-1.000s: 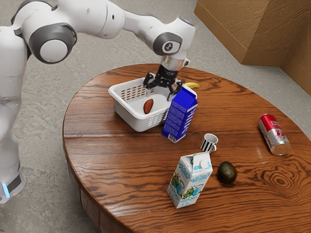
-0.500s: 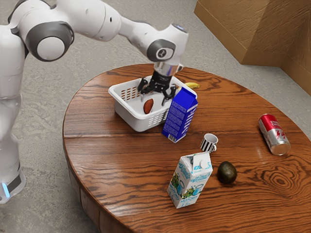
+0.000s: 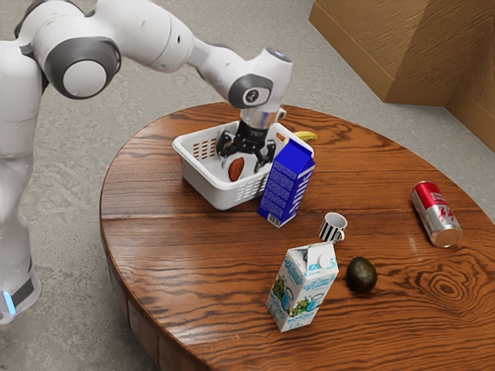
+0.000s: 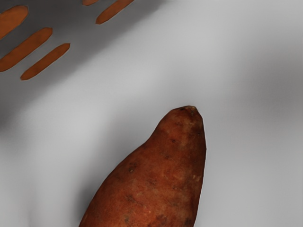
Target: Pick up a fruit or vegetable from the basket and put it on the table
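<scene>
My black gripper (image 3: 242,164) is open and low inside the white basket (image 3: 203,185), one finger on each side of the reddish-brown sweet potato (image 3: 236,170). It is not clear whether either finger touches it. In the wrist view the sweet potato (image 4: 154,182) lies on the basket's pale floor (image 4: 246,118), its narrow end showing and its thicker part running under the hand. Wooden tabletop (image 3: 170,247) surrounds the basket.
A blue carton (image 3: 286,184) stands close against the basket, beside my hand. A banana (image 3: 306,136) lies behind it. Farther off are a striped mug (image 3: 332,226), a white carton (image 3: 303,287), an avocado (image 3: 361,275) and a red-and-silver can (image 3: 436,214).
My hand has come down into the basket and shifted toward the exterior view's left, from near the blue carton to over the sweet potato. The things on the table stay put.
</scene>
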{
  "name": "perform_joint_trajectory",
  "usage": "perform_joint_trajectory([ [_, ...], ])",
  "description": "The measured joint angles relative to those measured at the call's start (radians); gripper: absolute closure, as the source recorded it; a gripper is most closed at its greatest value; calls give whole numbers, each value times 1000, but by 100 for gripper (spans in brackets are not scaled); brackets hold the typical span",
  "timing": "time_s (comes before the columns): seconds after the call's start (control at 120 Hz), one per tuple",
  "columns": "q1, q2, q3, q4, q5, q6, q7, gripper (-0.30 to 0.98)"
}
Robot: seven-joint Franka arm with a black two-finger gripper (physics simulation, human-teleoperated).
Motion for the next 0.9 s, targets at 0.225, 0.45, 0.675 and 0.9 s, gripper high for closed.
perform_joint_trajectory([
  [0.225,0,11,-1,-4,-2,31,5,0],
  [0.45,0,19,-1,-9,-5,47,10,6],
  [0.675,-2,14,-5,-10,75,43,21,31],
  [0.9,-3,4,-6,-8,104,26,27,55],
])
